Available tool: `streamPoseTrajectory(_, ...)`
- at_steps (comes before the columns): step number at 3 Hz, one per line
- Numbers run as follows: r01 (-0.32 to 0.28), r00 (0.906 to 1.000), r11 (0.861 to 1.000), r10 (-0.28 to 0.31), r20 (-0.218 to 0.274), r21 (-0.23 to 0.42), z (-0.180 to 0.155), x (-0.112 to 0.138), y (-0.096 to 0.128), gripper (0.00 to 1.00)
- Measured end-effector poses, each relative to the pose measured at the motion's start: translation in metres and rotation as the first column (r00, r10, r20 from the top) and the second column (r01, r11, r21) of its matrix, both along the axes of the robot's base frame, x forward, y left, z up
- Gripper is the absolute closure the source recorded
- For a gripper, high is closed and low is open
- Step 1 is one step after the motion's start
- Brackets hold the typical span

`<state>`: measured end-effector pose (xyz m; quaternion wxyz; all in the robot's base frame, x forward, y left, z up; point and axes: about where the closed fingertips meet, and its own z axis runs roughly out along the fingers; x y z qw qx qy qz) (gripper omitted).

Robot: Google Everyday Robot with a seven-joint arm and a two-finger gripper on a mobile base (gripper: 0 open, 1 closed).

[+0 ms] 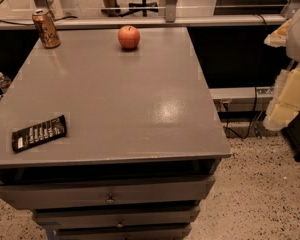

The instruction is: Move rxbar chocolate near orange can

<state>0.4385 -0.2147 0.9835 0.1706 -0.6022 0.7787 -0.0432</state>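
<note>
The rxbar chocolate (pixel 39 132) is lying flat at the near left corner of your desk (pixel 140 99), well apart from the orange can (pixel 46 28) standing at the far left. Your end effector (pixel 289 98) is hanging beyond the right edge, and it is open.

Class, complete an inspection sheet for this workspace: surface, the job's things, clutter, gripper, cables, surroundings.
Surface: grey tabletop on a grey drawer cabinet; one glare patch.
Job's things: flat black-wrapped rxbar chocolate lies at the near left corner; copper-orange cylindrical orange can stands upright at the far left corner, well apart from it.
Clutter: round red-orange apple near the far edge.
Grippers: pale yellowish gripper hangs beyond the table's right side, holding nothing of the job.
Cables: black cables on the floor right of the cabinet.
Surroundings: speckled floor; black office chair base beyond; clear plastic bottle at left.
</note>
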Motion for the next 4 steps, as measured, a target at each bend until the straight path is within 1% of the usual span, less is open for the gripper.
streamPoseTrajectory(1, -0.003, 0.9999, 1.000, 0.003, 0.010, 0.011, 0.000, -0.001, 0.003, 0.00)
streamPoseTrajectory(2, -0.021, 0.9995, 0.997, 0.019, 0.025, 0.073, -0.015, -0.003, 0.025, 0.00)
streamPoseTrajectory(3, -0.083, 0.9960, 0.975, 0.074, 0.051, 0.207, -0.045, -0.008, 0.080, 0.00)
streamPoseTrajectory(4, -0.134, 0.9908, 0.928, 0.119, 0.065, 0.347, -0.069, -0.007, 0.137, 0.00)
